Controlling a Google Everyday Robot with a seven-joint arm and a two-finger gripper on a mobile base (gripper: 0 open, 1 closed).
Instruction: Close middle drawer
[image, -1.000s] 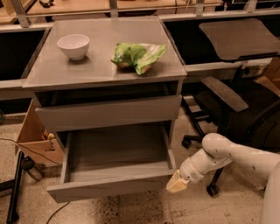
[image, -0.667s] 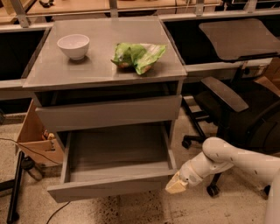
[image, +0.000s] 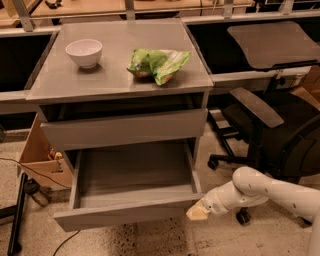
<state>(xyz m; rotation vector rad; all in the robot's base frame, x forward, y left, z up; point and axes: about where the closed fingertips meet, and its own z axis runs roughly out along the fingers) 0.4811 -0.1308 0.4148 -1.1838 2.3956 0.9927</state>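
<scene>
The gripper (image: 198, 212) sits at the open middle drawer's (image: 132, 181) right front corner, seemingly touching; its grip cannot be told.

The gripper (image: 197, 212) has eased slightly lower and leftward. Its pale tip now sits just beside the right end of the middle drawer (image: 125, 214) front, which lies to its left. Behind the gripper, the white arm (image: 260, 190) has sunk too — its rounded elbow rides lower.

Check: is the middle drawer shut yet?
No, the middle drawer stands pulled far out with its grey inside showing, and the gripper is at the right-hand end of its front panel.
</scene>
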